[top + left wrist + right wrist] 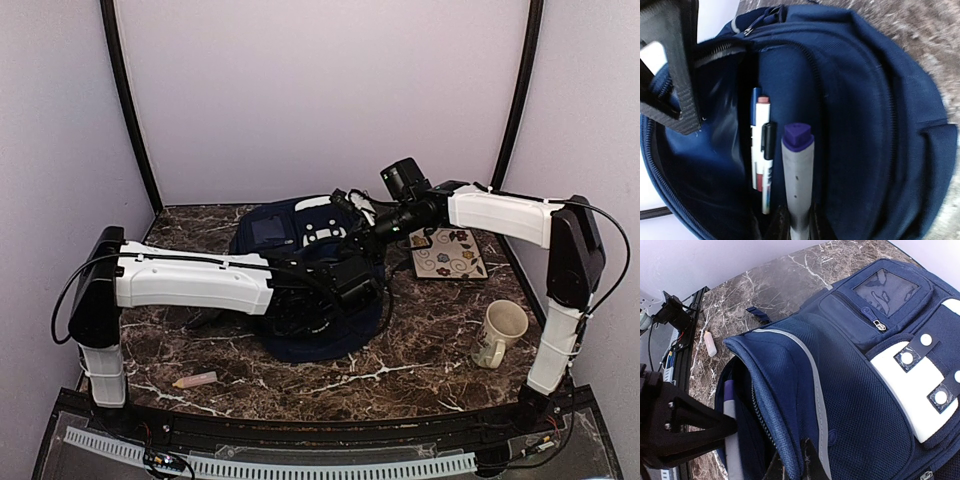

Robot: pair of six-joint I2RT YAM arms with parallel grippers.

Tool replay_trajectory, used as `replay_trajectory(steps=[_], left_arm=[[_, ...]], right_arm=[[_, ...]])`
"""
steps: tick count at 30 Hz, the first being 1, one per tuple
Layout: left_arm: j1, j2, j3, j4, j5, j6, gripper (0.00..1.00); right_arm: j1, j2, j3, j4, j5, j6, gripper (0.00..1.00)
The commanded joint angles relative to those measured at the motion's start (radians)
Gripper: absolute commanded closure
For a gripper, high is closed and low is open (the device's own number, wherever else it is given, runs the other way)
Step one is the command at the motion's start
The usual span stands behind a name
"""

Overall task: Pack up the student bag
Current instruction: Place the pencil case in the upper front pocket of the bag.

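Navy-blue fabric student bag (855, 390) lying front-up, long axis running far-to-near, mouth at near end; right hand (792, 466) pinching its rim, left hand (796, 224) clamping grey purple-capped marker (797, 170).

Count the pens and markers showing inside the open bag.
4: a purple-capped grey marker in the left pincer, at the student bag's opening; beside it, a blue pen, a pink-capped white marker and a black-capped pen. Others may lie hidden deeper.

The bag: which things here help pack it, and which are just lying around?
For the job: student bag, purple-capped marker in the left tool, pens already inside, right tool pinching the bag's rim.
Just lying about: mug, patterned mat, pink stick.
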Motion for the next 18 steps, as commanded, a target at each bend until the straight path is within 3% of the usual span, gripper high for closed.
replay_trajectory(steps=[1,9,18], left_arm=[[0.054,-0.006,-0.075,0.198,-0.103,0.162,0.95],[0.147,0.005,-0.148,0.393,-0.002,0.266,0.96],[0.19,0.051,-0.17,0.46,0.036,0.298,0.94]], right_arm=[[-0.004,-0.028,0.021,0.056,-0.102,0.044,1.0],[-0.006,-0.029,0.012,0.063,-0.106,0.05,1.0],[-0.007,-0.027,0.012,0.066,-0.116,0.055,1.0]])
